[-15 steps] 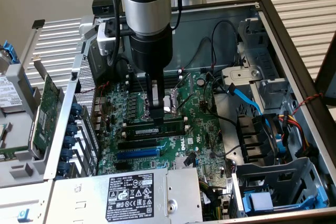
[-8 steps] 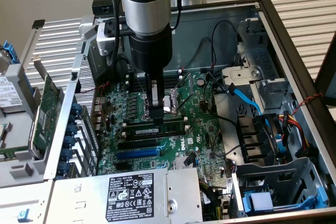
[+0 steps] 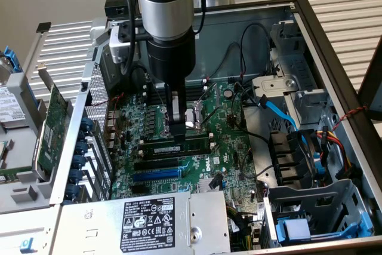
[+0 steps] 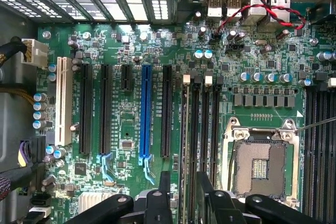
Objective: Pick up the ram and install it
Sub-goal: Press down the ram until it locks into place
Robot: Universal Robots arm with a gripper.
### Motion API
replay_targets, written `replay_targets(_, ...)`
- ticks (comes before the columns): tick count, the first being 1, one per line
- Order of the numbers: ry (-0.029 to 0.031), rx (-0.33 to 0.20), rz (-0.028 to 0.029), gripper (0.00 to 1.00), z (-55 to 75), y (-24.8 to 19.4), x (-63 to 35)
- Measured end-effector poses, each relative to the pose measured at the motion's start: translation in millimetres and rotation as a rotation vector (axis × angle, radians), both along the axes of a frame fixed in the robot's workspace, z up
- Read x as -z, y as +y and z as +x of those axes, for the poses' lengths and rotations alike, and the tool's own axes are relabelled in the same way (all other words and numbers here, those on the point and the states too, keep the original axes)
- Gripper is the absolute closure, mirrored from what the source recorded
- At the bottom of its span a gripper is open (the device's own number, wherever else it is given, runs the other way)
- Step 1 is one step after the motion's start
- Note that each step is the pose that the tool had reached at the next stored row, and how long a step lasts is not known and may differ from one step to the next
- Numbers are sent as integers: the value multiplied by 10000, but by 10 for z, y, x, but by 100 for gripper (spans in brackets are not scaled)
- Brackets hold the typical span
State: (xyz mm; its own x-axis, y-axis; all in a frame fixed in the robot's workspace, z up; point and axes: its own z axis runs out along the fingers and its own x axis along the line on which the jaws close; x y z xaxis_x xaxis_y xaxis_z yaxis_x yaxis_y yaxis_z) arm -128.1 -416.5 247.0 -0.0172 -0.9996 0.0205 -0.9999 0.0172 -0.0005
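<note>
Your gripper (image 3: 177,131) is open at the ram (image 3: 179,146), which stands edge-down in a memory slot (image 4: 195,145) beside the CPU socket (image 4: 259,167); seating appears underway, needing straight downward pressure.

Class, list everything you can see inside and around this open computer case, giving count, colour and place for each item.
Flat green motherboard: one, green, on the case floor.
Long thin green ram stick: one, green with black chips, along the memory slots beside the socket, under the claw.
Square metal processor socket: one, silver, empty, next to the memory slots.
Long blue expansion slot: one, blue, among black slots.
Boxy metal power supply: one, silver with a black label, near edge of the case.
Flat blue data cable: one, blue, exterior view's right.
Green expansion card: one, green, outside the case, exterior view's left.
Robot arm: one, silver and black, above the board.
Claw: one, black, at the ram.
</note>
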Motion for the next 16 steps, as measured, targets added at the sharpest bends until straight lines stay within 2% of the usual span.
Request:
replay_targets(3,3,0,-10,69,-3,1,-4)
replay_targets(4,6,-1,-13,75,-3,1,-4)
replay_targets(5,12,-1,-15,75,-3,1,-5)
replay_targets(7,19,1,-24,87,-4,6,-5)
replay_targets(16,74,-1,-143,89,-26,51,43)
